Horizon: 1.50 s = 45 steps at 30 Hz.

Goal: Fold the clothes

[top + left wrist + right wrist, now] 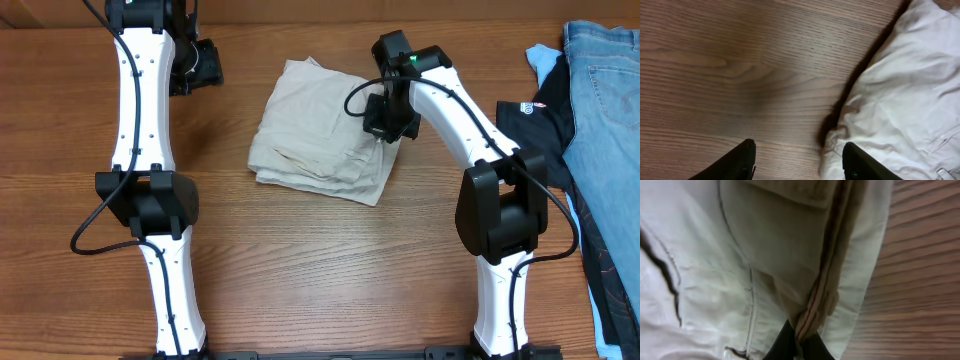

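wood-grain counter carries the clothes, folded into a beige stack near its centre. right end effector is closed, pinching a seamed edge on the stack's right side. left end effector is open and empty over bare wood beside the stack's left edge. jeans and black shirt lie at far right.

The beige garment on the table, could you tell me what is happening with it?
The beige garment lies folded into a rough square on the table. The right gripper has its fingers pinched on the garment's right edge. The left gripper hangs open over bare wood beside its left edge, holding nothing.
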Motion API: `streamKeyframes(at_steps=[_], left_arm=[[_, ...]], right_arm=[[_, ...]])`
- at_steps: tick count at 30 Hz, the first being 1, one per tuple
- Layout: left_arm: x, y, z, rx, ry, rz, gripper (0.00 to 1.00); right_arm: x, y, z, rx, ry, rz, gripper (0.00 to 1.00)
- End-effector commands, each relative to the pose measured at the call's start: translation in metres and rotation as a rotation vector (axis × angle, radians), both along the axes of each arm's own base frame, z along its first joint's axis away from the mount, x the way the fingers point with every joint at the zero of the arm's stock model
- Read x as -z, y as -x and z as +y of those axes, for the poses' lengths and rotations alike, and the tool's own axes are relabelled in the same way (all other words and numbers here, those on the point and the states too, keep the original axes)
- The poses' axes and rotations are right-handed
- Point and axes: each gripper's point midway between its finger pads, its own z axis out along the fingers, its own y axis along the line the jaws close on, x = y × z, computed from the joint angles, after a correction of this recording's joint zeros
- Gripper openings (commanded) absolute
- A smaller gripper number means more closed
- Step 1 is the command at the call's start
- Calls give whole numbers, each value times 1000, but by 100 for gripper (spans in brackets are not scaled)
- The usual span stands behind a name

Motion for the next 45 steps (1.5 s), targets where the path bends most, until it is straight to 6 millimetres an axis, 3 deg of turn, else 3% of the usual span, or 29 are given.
streamKeyframes(at_steps=[1,7,10,11,12,14,17,22,26,28,30,36,42,45], left_arm=[[2,-2,0,27,-13,-2,59],[2,-2,0,28,-14,-2,59],[2,-2,0,35,-15,-3,59],[2,-2,0,35,-15,-3,59],[2,-2,0,35,-15,-3,59],[2,-2,0,35,-15,-3,59],[2,-2,0,35,-15,-3,59],[2,-2,0,35,-15,-4,61],[2,-3,0,34,-18,-7,62],[2,-4,1,34,-18,-11,62],[2,-4,1,34,-18,-11,62],[2,-4,0,35,-18,-11,66],[2,-4,1,34,-19,-11,66],[2,-4,1,34,-19,-11,67]], right_arm=[[-4,-3,-31,67,113,-25,4],[9,3,-68,159,244,5,4],[6,7,-91,178,331,14,27],[6,8,-97,182,353,20,44],[5,10,-103,187,373,28,51],[3,15,-114,197,403,48,60],[0,17,-118,214,385,67,58],[-19,4,-87,207,190,39,54],[-36,-11,-16,-36,-177,-17,46],[-38,-12,5,-94,-273,-25,37],[-33,-11,12,-109,-265,-23,26],[-11,-10,37,-125,-271,-22,4],[24,2,54,-131,-265,51,4],[34,8,73,-163,-302,70,4]])
